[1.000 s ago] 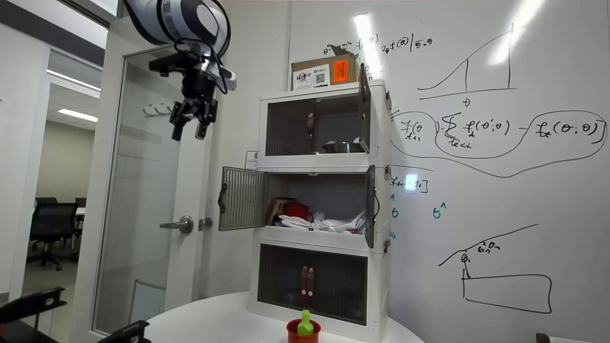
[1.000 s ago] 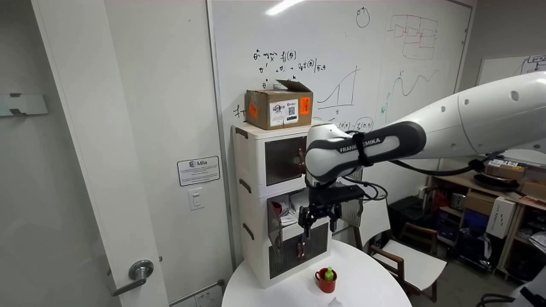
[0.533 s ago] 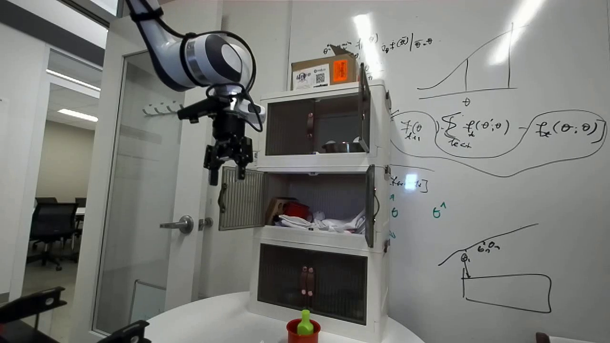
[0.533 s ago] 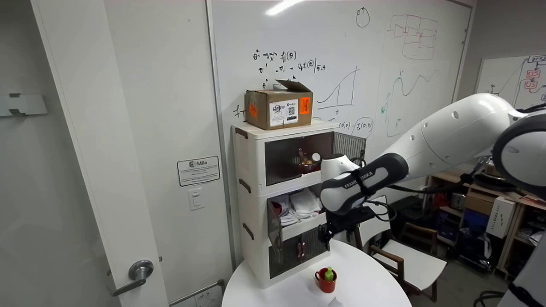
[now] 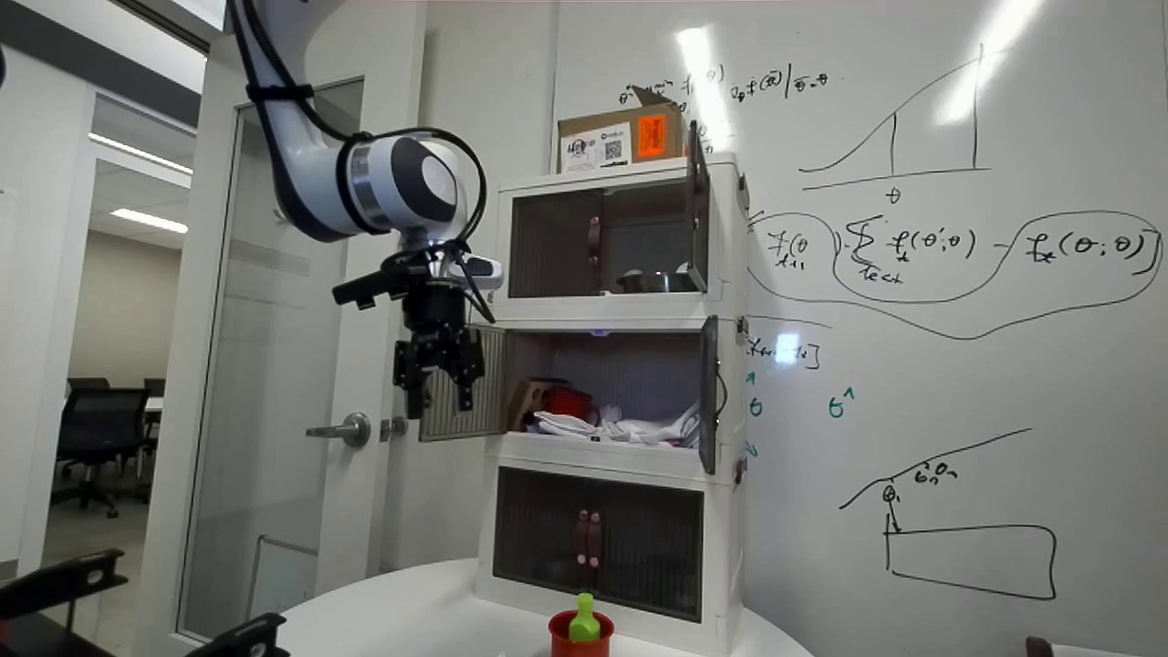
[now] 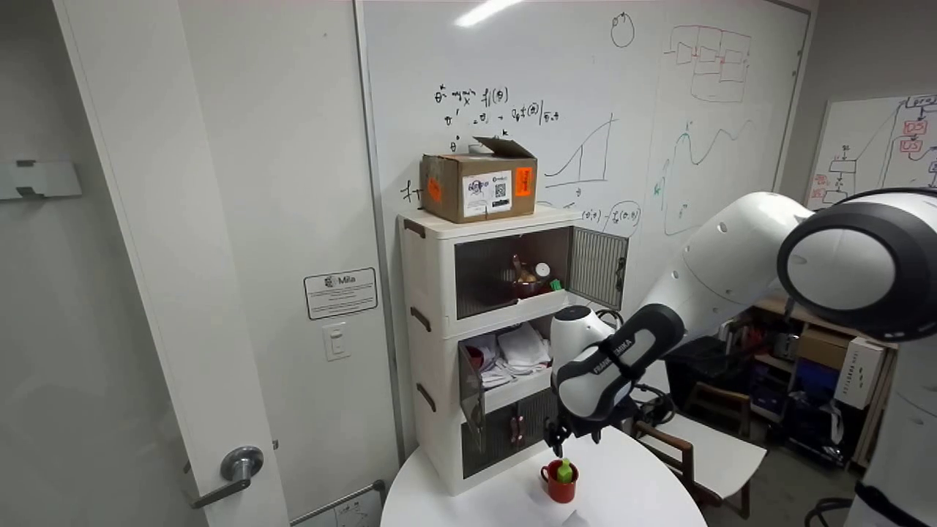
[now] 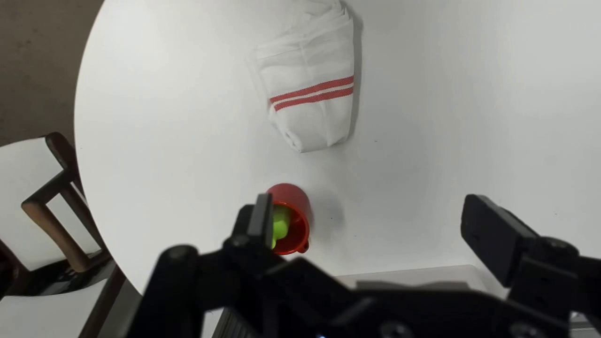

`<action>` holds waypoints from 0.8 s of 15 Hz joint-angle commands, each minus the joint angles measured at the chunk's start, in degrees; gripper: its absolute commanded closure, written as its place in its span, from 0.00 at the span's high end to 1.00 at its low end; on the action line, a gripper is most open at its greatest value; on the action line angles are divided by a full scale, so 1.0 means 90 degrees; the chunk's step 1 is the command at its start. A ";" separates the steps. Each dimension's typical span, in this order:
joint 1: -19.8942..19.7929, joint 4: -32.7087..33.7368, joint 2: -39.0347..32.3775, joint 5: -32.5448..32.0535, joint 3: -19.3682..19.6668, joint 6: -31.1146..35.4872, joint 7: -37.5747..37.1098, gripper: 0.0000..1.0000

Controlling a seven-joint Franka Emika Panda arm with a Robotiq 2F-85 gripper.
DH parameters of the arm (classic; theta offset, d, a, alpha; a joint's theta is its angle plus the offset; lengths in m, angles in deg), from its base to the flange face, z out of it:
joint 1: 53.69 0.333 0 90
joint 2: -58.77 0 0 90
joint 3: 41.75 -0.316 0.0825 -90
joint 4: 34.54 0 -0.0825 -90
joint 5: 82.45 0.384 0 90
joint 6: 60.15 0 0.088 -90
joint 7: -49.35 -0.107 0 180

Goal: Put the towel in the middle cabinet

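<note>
The white towel with red stripes [image 7: 310, 87] lies folded on the table in the wrist view; a small corner of it [image 6: 575, 520] shows at the bottom edge of an exterior view. The middle cabinet [image 5: 620, 365] stands with both doors open and holds white cloths [image 5: 648, 427] and a red item [image 5: 568, 401]; it also shows in an exterior view [image 6: 518, 391]. My gripper [image 7: 368, 216] is open and empty above the table, in front of the cabinet. It shows in both exterior views [image 5: 441, 401] [image 6: 577, 443]. The towel is ahead of the fingers, apart from them.
A red mug [image 6: 561, 490] with a green utensil stands on the round white table [image 6: 629, 483], under one finger in the wrist view [image 7: 287, 193]. The open middle-cabinet door [image 5: 465, 388] is behind the gripper. A cardboard box [image 6: 479, 187] tops the cabinets. Chairs [image 6: 717, 454] stand beside the table.
The arm has swung toward the cabinet front and lowered; the gripper has come down toward the table. The towel corner, mug and cabinet doors have not moved.
</note>
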 commanded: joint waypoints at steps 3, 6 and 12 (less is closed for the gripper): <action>0.0134 0.0013 -0.0007 0.0026 0.0126 0.0000 0.0022 1.00; 0.0134 0.0015 -0.0008 0.0026 0.0126 0.0000 0.0022 1.00; 0.0187 0.0508 -0.1643 0.1126 -0.0030 0.0325 0.1167 1.00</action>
